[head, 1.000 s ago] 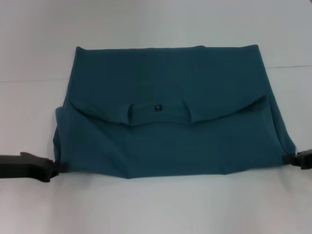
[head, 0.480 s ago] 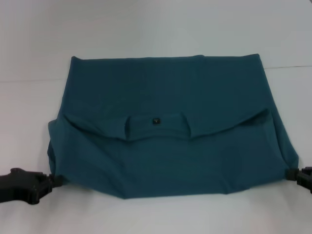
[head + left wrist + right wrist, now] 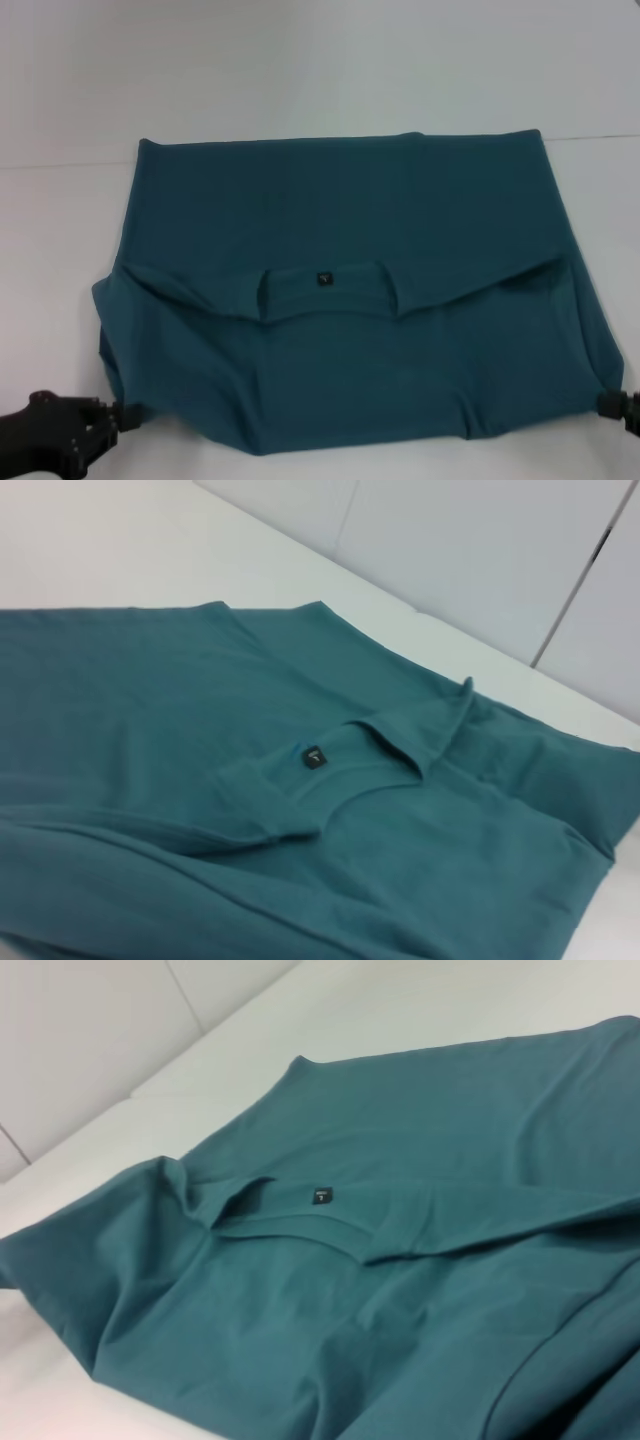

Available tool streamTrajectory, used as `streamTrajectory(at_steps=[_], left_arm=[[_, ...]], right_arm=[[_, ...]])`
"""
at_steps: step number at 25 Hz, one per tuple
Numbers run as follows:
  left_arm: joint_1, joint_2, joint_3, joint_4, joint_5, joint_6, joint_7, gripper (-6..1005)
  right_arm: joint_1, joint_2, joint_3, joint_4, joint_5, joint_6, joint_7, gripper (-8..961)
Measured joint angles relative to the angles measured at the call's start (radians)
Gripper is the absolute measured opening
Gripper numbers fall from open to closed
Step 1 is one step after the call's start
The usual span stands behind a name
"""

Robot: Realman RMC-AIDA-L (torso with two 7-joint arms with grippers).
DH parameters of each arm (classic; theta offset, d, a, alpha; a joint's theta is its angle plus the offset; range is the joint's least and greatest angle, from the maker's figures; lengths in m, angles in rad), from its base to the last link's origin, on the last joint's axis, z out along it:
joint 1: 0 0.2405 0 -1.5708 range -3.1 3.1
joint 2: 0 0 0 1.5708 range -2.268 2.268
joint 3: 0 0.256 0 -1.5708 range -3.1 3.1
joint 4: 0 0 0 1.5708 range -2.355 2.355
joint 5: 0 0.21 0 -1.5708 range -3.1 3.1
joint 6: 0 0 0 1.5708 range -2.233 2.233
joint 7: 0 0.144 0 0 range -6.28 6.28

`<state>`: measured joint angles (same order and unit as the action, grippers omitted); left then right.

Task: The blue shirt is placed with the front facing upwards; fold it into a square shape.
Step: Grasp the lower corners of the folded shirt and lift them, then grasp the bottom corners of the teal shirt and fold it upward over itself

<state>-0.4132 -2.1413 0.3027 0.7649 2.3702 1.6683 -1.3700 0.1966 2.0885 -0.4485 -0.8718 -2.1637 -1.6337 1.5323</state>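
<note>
The blue shirt [image 3: 340, 220] lies on the white table [image 3: 300, 70], folded over on itself into a wide band. Its collar and small dark neck label [image 3: 323, 279] face up; the label's white lettering shows. My left gripper [image 3: 118, 415] is shut on the shirt's near left corner. My right gripper [image 3: 612, 403] is shut on its near right corner at the picture's edge. The shirt also shows in the left wrist view [image 3: 150, 710] and in the right wrist view [image 3: 420, 1290], with the label [image 3: 313, 756] [image 3: 320, 1196] in both. Neither wrist view shows fingers.
A faint seam [image 3: 60, 166] runs across the table behind the shirt. Grey wall panels [image 3: 480, 550] stand beyond the table's far edge in the wrist views.
Both grippers have moved toward me with the shirt's near corners. The whole shirt has slid toward the near edge of the table.
</note>
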Motion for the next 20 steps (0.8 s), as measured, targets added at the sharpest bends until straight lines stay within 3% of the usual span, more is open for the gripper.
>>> streamTrajectory(at_steps=[7, 20], left_arm=[[0.026, 0.008, -0.089, -0.032, 0.000, 0.045, 0.059, 36], [0.078, 0.005, -0.118, -0.033, 0.009, 0.152, 0.121, 37]], right_arm=[[-0.035, -0.005, 0.082, 0.041, 0.000, -0.053, -0.108, 33], [-0.102, -0.007, 0.110, 0.041, -0.016, -0.082, -0.162, 33]])
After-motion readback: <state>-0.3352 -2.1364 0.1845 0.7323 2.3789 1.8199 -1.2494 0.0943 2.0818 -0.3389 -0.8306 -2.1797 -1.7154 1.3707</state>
